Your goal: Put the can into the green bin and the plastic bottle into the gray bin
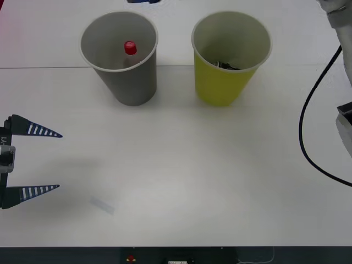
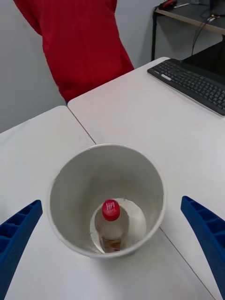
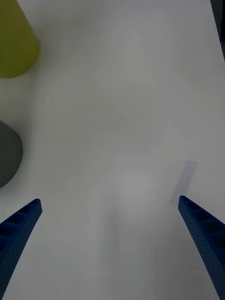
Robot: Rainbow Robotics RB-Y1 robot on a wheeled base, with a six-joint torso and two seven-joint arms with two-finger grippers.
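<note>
**A:** Where did things stand when you paused? Your small clear plastic bottle with the red screw cap [image 2: 111, 224] was standing upright on the floor of the tall gray tapered bin with the white rim [image 1: 132, 88], wasn't it?

**B:** Yes. Your right hand [image 2: 112, 248] hung directly above that bin, fingers spread wide and holding nothing. I judged the bottle step done.

**A:** And the can?

**B:** You had something dark lying at the bottom of the yellow-green tapered bin with the white rim [image 1: 220, 85], just beside the gray one. It was probably the can, but the rim cut most of it off and I couldn't make out its shape.

**A:** Your left hand [image 1: 58, 160]?

**B:** It was released too, fingers apart, low over the bare white counter [image 1: 192, 181] at your left edge, well apart from both bins.

**A:** So what was left for you?

**B:** As I read it, only lifting the right hand clear of the gray bin without clipping the rim, then parking both arms. The right arm itself was mostly cut off in the front view.
</note>
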